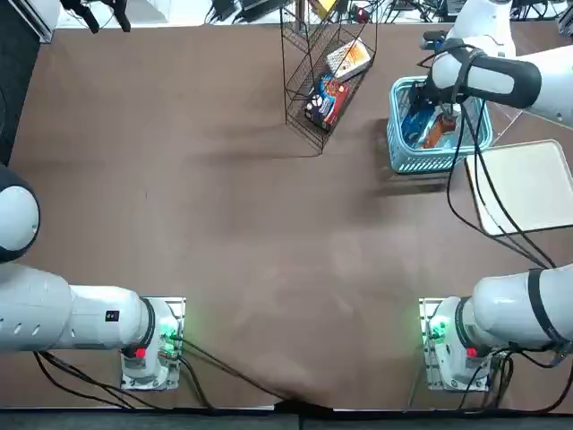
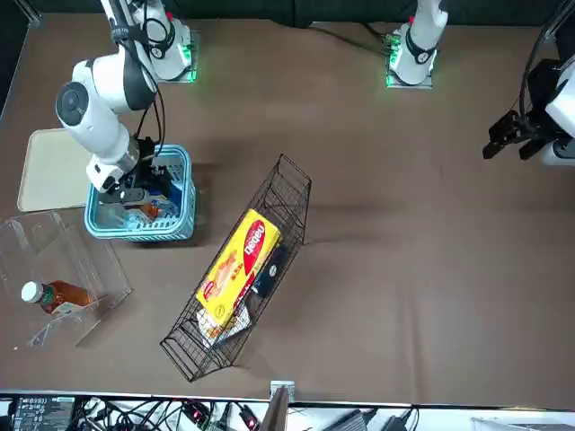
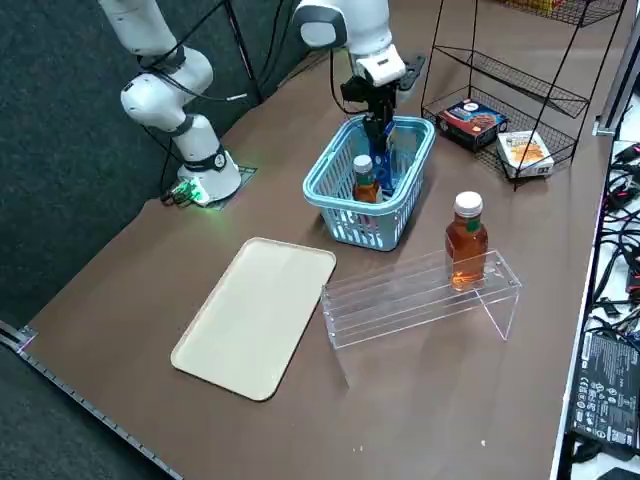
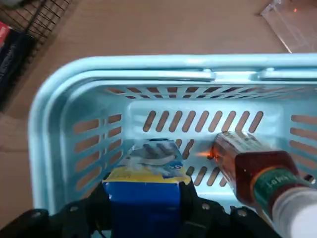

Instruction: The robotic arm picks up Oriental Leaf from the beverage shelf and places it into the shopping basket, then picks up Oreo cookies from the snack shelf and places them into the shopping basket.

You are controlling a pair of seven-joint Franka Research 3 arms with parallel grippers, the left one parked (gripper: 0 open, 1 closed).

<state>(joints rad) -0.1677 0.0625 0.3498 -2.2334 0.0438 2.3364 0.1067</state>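
The right gripper [image 4: 143, 208] sits inside the shopping basket [image 4: 54, 109], clamped on the blue Oreo cookies [image 4: 146, 186]; the wrist view shows this, beside the Oriental Leaf bottle [image 4: 252, 171].

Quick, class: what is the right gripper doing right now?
Right gripper: shut on the blue Oreo box, held inside the light blue shopping basket.

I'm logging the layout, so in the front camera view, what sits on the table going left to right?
Beige tray → clear acrylic shelf with a tea bottle → light blue shopping basket, right gripper inside holding the blue Oreo box → black wire snack rack.
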